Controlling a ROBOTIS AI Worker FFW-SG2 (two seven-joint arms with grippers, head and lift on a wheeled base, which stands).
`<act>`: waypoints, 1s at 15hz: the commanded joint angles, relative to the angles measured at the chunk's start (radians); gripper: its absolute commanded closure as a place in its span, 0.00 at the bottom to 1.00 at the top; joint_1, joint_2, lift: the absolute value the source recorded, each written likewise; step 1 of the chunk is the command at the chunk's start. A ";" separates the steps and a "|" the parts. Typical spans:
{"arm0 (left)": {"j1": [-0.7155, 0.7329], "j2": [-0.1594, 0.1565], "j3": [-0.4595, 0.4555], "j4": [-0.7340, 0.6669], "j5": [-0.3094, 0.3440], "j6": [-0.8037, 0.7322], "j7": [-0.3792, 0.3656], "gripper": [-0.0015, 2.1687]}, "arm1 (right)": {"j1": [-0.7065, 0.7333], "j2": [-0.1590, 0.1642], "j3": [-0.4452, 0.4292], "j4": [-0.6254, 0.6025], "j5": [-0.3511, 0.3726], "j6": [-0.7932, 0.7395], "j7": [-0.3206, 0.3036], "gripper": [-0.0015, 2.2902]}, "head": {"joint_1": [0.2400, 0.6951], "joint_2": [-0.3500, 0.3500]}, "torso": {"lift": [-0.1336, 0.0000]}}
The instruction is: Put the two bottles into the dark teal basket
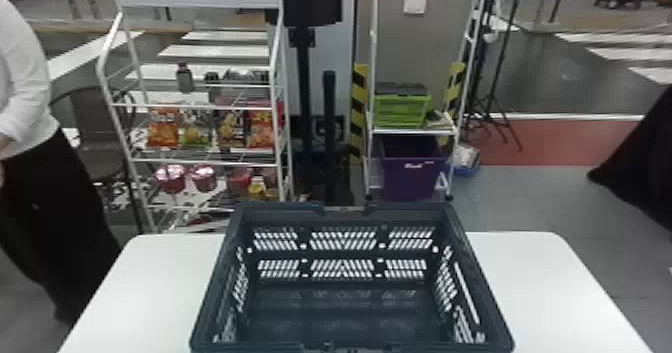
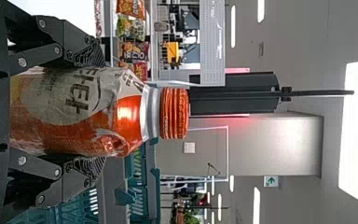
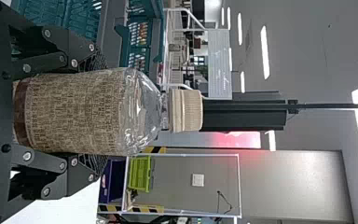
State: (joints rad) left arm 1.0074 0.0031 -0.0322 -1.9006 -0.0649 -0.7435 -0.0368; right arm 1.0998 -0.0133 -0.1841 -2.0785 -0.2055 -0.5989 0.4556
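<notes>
Left wrist view: gripper around bottle

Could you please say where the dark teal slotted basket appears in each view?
Head view: basket lower middle, on the white table.
Left wrist view: basket beyond the orange-capped bottle, robot's right.
Right wrist view: basket beyond the beige-capped bottle, robot's left.
Shared landmark: square white wall plate.

Bright light from ceiling panels, glare on orange bottle

Two held bottles; one basket; one table; four snack bags.
</notes>
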 commanded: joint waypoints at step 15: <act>0.010 -0.006 -0.018 0.015 -0.001 -0.073 0.029 0.99 | -0.012 0.014 0.000 -0.117 0.008 0.034 -0.002 0.78 | 0.57 0.50 | 1.00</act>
State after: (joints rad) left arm 1.0136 0.0030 -0.0410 -1.8938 -0.0621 -0.7768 -0.0141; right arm 1.0958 0.0000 -0.1831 -2.1611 -0.1991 -0.5830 0.4541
